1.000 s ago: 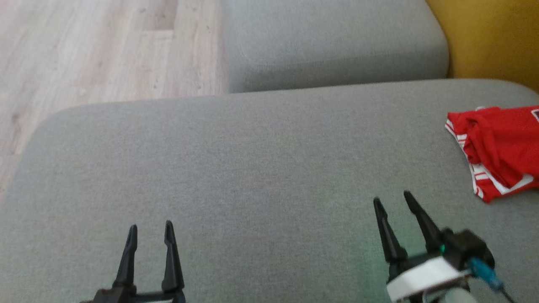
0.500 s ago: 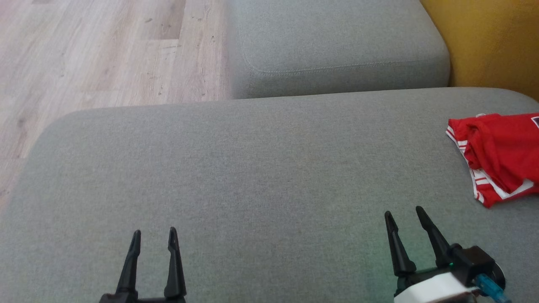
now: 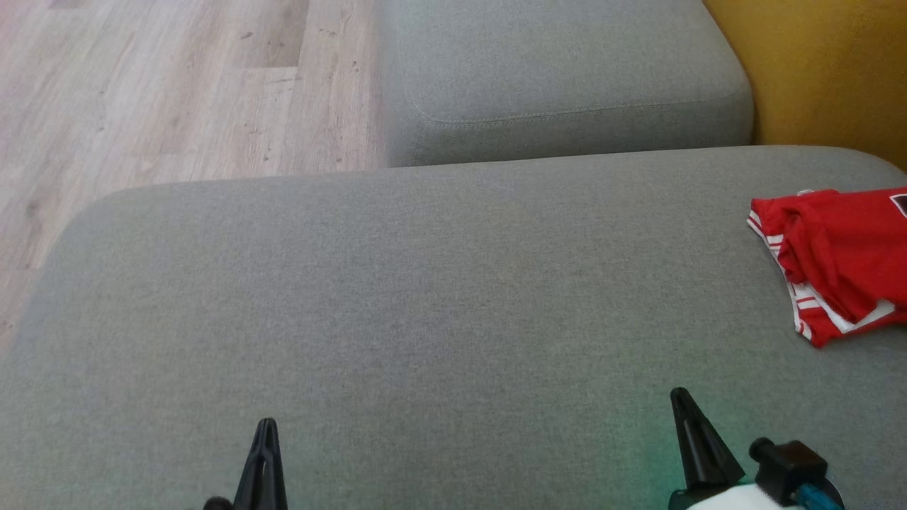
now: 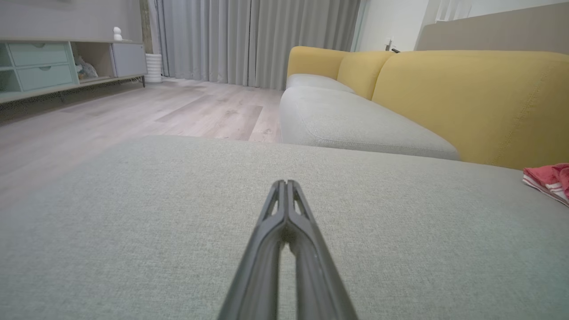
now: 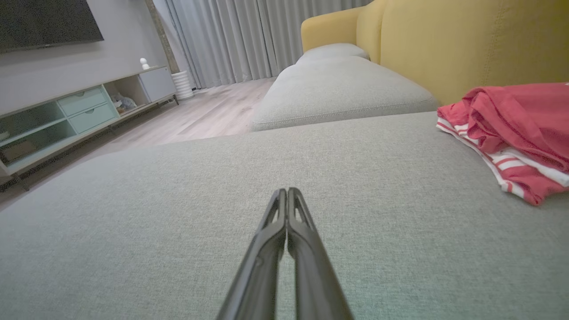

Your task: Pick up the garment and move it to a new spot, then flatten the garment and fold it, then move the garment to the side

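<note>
The garment (image 3: 840, 255) is red with white stripes and lies folded at the right edge of the grey cushion (image 3: 397, 297). It also shows at far right in the left wrist view as the garment (image 4: 549, 178) and closer in the right wrist view as the garment (image 5: 515, 129). My left gripper (image 3: 266, 425) sits low at the bottom left, shut and empty, fingertips pressed together (image 4: 286, 183). My right gripper (image 3: 682, 395) is at the bottom right, shut and empty (image 5: 286, 192), well short of the garment.
A second grey seat cushion (image 3: 567, 78) lies beyond the near one, with a yellow sofa back (image 3: 815, 64) to the right. Wooden floor (image 3: 156, 92) runs along the left. A TV cabinet (image 5: 80, 120) stands across the room.
Both grippers have closed from open and drawn back toward the bottom of the head view. The garment has not moved.
</note>
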